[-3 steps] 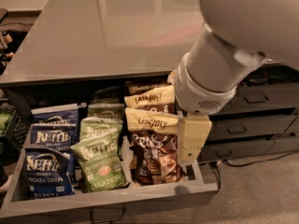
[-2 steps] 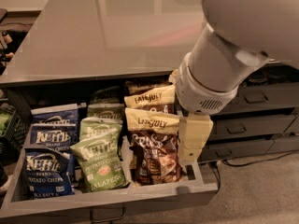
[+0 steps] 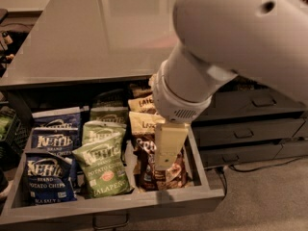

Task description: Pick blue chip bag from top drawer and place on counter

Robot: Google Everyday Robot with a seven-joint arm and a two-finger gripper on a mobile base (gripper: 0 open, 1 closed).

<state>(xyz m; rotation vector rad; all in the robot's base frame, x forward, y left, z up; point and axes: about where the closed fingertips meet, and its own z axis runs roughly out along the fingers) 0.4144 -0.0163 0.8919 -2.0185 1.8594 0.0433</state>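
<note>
While the arm (image 3: 216, 57) is looming large across the upper right, the grey surface (image 3: 96, 37) is stretching away glossy toward the far side, catching faint reflections. Its near edge is overhanging the open top drawer (image 3: 120, 205), which is jutting out toward us, with carpeted floor (image 3: 269, 196) lying open to its right. Shut drawers (image 3: 250, 129) are sitting further right, partly hidden by the arm. Inside the open one, three blue chip bags (image 3: 50, 174) are lining the left side. Green jalapeño bags (image 3: 103, 165) are leaning in the middle, and brown bags (image 3: 161, 177), with pale yellow tops, are filling the right. The gripper (image 3: 167, 158) is hanging low over the brown bags, well right of the blue ones. Whether it is open or closed, I cannot tell.
</note>
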